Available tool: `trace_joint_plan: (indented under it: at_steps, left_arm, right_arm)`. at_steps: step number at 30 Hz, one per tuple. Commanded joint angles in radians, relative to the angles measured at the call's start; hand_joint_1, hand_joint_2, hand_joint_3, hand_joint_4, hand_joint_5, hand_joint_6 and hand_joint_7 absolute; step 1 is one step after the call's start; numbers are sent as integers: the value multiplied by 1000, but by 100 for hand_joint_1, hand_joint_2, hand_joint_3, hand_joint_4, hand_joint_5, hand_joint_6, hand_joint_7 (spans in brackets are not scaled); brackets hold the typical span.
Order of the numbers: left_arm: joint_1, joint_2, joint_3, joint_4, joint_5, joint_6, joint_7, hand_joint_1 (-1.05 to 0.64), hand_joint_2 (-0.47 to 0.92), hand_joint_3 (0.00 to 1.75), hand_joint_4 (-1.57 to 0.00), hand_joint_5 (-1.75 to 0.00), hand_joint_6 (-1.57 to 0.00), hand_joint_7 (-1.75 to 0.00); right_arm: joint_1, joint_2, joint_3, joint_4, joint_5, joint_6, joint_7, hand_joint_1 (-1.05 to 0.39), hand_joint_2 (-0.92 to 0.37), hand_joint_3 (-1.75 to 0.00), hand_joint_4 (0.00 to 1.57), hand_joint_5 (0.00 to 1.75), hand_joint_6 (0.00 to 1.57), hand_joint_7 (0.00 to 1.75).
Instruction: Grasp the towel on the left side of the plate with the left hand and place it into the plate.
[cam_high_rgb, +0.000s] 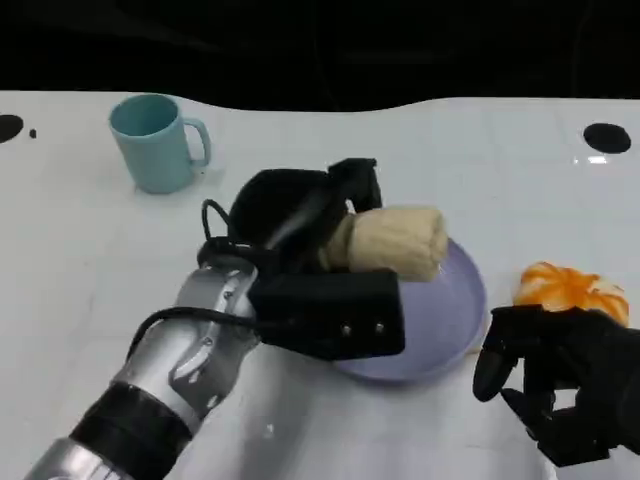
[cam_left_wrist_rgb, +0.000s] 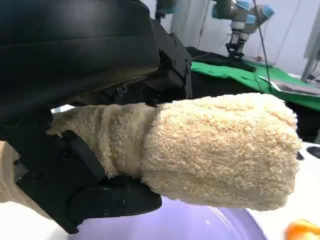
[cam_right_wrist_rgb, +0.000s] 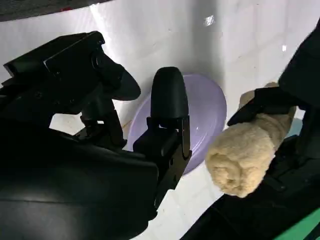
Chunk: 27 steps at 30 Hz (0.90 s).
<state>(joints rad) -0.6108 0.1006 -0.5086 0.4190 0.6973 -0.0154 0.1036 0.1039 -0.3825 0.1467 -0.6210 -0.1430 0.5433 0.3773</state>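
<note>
My left hand (cam_high_rgb: 300, 215) grips a rolled cream towel (cam_high_rgb: 395, 240) and holds it just above the lavender plate (cam_high_rgb: 455, 320). The left wrist view shows the towel (cam_left_wrist_rgb: 220, 150) close up, with black fingers (cam_left_wrist_rgb: 95, 195) wrapped round its near end and the plate (cam_left_wrist_rgb: 200, 225) under it. From the right wrist I see the towel (cam_right_wrist_rgb: 245, 155) hanging over the plate (cam_right_wrist_rgb: 205, 105). My right hand (cam_high_rgb: 555, 375) hovers above the table right of the plate, holding nothing, its fingers (cam_right_wrist_rgb: 167, 105) apart.
A teal mug (cam_high_rgb: 155, 140) stands at the back left. An orange, peeled-looking fruit (cam_high_rgb: 570, 290) lies right of the plate, just beyond my right hand. Black round marks (cam_high_rgb: 606, 137) dot the white table near its far edge.
</note>
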Motion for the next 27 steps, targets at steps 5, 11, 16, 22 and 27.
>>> trace_joint_plan:
  at_steps: [5,11,16,22,27]
  left_arm:
    - [-10,-31,-44,23,35,50,-55,-17,50,88,-88,-175,-63,-173]
    - [-5,-32,-42,-8,23,97,-152,-24,87,24,-60,-152,-90,-32]
    - [-1,-20,-51,-20,38,99,-166,-31,92,19,-51,-153,-79,-8]
    - [8,-4,-46,-45,38,92,-186,-39,92,18,-46,-141,-69,-1]
    - [17,25,-41,-87,33,87,-212,-43,92,21,-45,-121,-69,-1]
  right_arm:
    - [-6,0,8,-9,-1,-2,-7,2,-57,-108,75,175,71,144]
    - [-8,-1,6,-6,-1,-5,-5,1,-56,-108,75,175,71,144]
    - [-10,-7,5,0,-3,-4,-2,1,-56,-109,75,175,71,144]
    - [-11,-9,9,1,-8,-8,-2,1,-56,-108,75,175,70,143]
    - [-7,-1,4,7,1,-15,-4,2,-57,-108,75,175,71,144]
